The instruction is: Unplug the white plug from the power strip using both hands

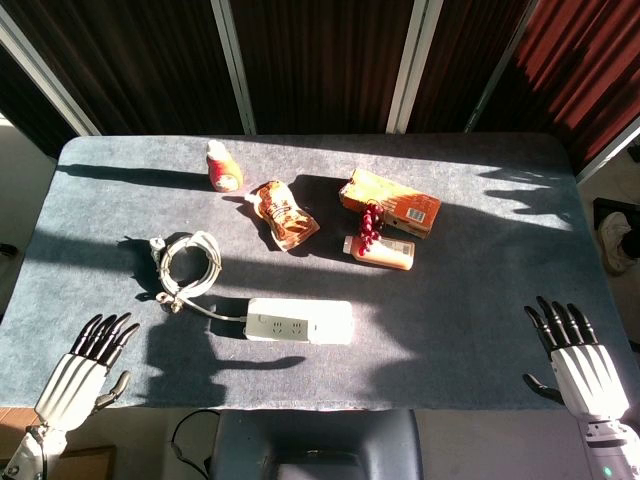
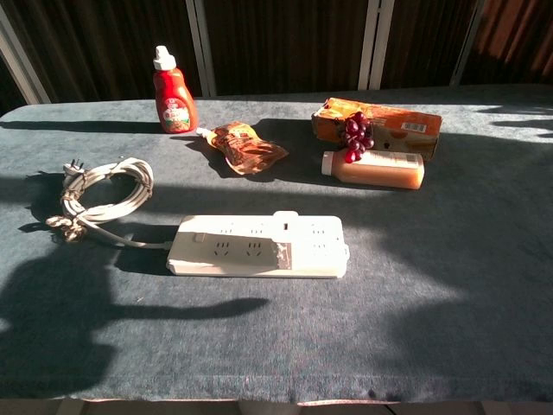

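Note:
The white power strip (image 1: 300,321) (image 2: 257,245) lies flat near the table's front, a little left of centre. A small white plug (image 2: 283,253) sits in its front row of sockets; in the head view glare washes the plug out. The strip's own cable runs left to a white coil (image 1: 185,262) (image 2: 99,199). My left hand (image 1: 85,360) hovers at the near left edge, fingers straight and apart, holding nothing. My right hand (image 1: 575,358) hovers at the near right edge, likewise spread and empty. Both hands are well away from the strip. The chest view shows neither hand.
Behind the strip stand a red ketchup bottle (image 1: 224,167) (image 2: 174,97), a brown snack pouch (image 1: 285,212) (image 2: 248,145), an orange box (image 1: 390,203) (image 2: 380,121), dark grapes (image 1: 371,223) (image 2: 354,134) and a lying juice bottle (image 1: 380,251) (image 2: 373,168). Strong sunlight and shadows stripe the grey cloth (image 1: 470,320).

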Controlling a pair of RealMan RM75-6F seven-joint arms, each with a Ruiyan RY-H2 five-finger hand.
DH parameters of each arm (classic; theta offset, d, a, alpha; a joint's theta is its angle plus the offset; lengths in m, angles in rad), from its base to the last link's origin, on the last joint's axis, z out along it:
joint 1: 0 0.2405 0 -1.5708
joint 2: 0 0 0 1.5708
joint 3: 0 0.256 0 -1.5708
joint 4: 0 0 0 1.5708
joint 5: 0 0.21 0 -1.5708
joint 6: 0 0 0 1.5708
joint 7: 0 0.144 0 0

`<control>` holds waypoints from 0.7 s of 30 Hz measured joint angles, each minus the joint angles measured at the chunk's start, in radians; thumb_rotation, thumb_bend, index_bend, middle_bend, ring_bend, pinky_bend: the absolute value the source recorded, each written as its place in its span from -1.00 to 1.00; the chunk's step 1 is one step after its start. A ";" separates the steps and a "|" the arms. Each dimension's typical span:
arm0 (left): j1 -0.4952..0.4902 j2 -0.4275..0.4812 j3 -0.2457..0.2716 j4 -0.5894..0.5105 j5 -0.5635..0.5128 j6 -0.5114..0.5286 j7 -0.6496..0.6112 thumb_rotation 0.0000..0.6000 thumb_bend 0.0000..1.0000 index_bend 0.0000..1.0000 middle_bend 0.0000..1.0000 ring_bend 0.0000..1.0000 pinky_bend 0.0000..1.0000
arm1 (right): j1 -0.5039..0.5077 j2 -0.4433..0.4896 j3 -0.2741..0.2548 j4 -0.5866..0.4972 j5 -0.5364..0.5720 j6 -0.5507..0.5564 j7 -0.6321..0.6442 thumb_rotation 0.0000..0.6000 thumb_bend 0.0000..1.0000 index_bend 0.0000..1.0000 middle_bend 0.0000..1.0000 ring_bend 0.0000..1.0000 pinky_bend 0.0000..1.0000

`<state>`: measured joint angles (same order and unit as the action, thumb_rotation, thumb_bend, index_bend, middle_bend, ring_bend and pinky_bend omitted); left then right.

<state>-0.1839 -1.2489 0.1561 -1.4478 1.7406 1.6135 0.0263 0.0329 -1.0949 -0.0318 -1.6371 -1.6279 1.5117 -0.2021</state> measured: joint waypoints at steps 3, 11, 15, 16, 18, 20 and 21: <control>0.001 -0.002 0.004 0.001 0.017 -0.007 -0.004 1.00 -0.13 -1.00 -1.00 -1.00 -1.00 | 0.001 -0.001 0.000 0.000 -0.001 -0.002 -0.003 1.00 -0.47 -1.00 -1.00 -1.00 -1.00; -0.029 -0.104 0.009 0.050 0.081 -0.030 -0.180 1.00 -0.18 -1.00 -1.00 -1.00 -1.00 | 0.013 -0.006 -0.003 -0.003 0.001 -0.039 -0.014 1.00 -0.47 -1.00 -1.00 -1.00 -1.00; -0.058 -0.195 -0.008 0.085 0.093 -0.081 -0.180 1.00 -0.20 -1.00 -1.00 -1.00 -1.00 | 0.032 -0.006 0.006 -0.006 0.028 -0.081 -0.012 1.00 -0.48 -1.00 -1.00 -1.00 -1.00; -0.067 -0.223 -0.015 0.093 0.096 -0.095 -0.161 1.00 -0.20 -1.00 -1.00 -1.00 -1.00 | 0.037 -0.007 0.010 -0.007 0.039 -0.090 -0.012 1.00 -0.48 -1.00 -1.00 -1.00 -1.00; -0.091 -0.298 -0.035 0.113 0.102 -0.130 -0.099 1.00 -0.20 -1.00 -1.00 -1.00 -1.00 | 0.050 -0.009 0.023 -0.009 0.068 -0.115 -0.012 1.00 -0.48 -1.00 -1.00 -1.00 -1.00; -0.118 -0.376 -0.057 0.132 0.105 -0.170 -0.027 1.00 -0.20 -1.00 -1.00 -1.00 -1.00 | 0.064 -0.011 0.034 -0.010 0.085 -0.134 -0.010 1.00 -0.48 -1.00 -1.00 -1.00 -1.00; -0.130 -0.408 -0.067 0.140 0.106 -0.189 0.004 1.00 -0.20 -1.00 -1.00 -1.00 -1.00 | 0.071 -0.012 0.040 -0.011 0.090 -0.142 -0.009 1.00 -0.48 -1.00 -1.00 -1.00 -1.00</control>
<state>-0.3144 -1.6565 0.0893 -1.3078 1.8463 1.4247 0.0305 0.1043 -1.1070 0.0080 -1.6480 -1.5378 1.3696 -0.2113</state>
